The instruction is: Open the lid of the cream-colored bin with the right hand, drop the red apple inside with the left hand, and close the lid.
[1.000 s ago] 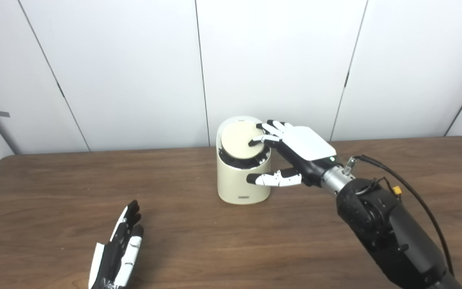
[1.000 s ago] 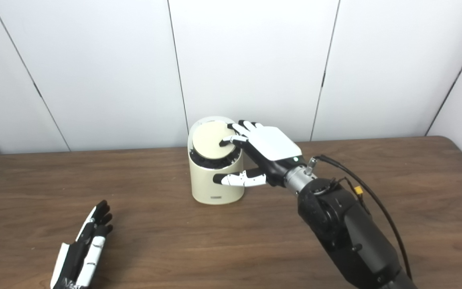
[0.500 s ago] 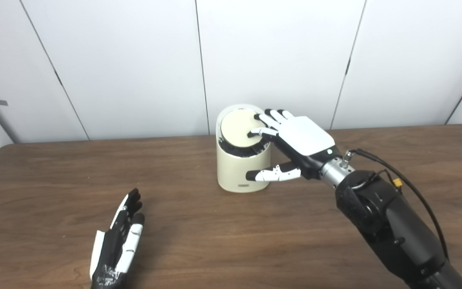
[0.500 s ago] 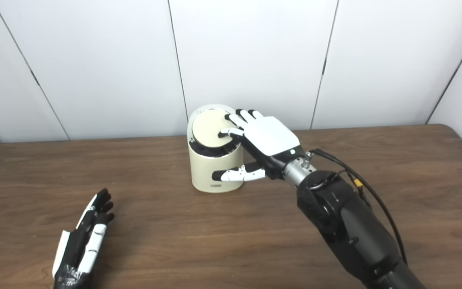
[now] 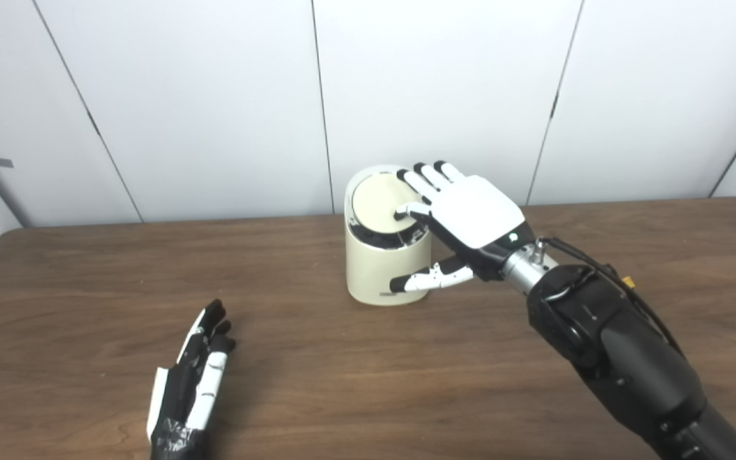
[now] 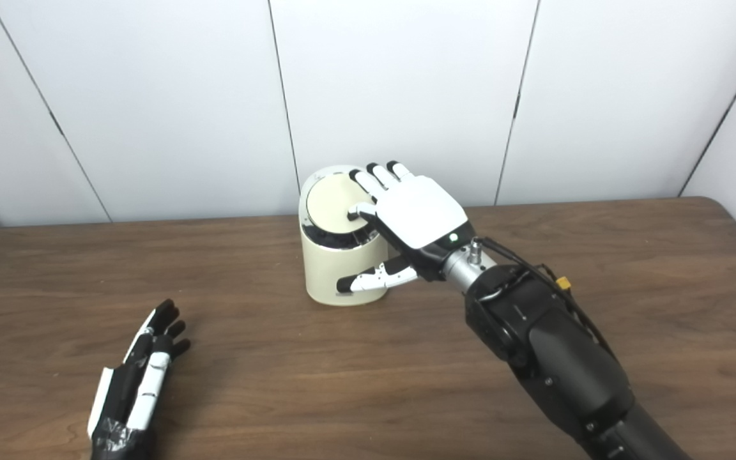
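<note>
Broadly, the wooden surface (image 5: 317, 358) fills the lower half of both frames, and no red apple shows anywhere on it; it may already be inside the bin, or lie out of frame, and I cannot tell which. The right hand (image 5: 464, 217), just right of centre, lies over the cream-colored bin (image 5: 381, 271) with its fingers spread, grasping nothing: one fingertip presses the right edge of the round lid (image 5: 377, 207), the others reach past the bin's rim, and the thumb lies along the bin's right wall. The left hand (image 5: 192, 383), at the lower left, hovers above the surface with fingers extended and apart, empty and well apart from the bin.

Judging from this, the lid looks tilted in its dark collar, neither fully open nor seated. The main risk is an off-centre push: pressure on one edge alone could rock the lid rather than settle or swing it, or the fingertip could slide off the smooth disc. A sideways load from the thumb could also shove the light bin along the surface or tip it toward the upper left.

From the left eye view, the dark gap under the lid's near right edge shows more clearly. From the right eye view, more bare surface appears at the right of the frame, and the left hand sits closer to the left border.
</note>
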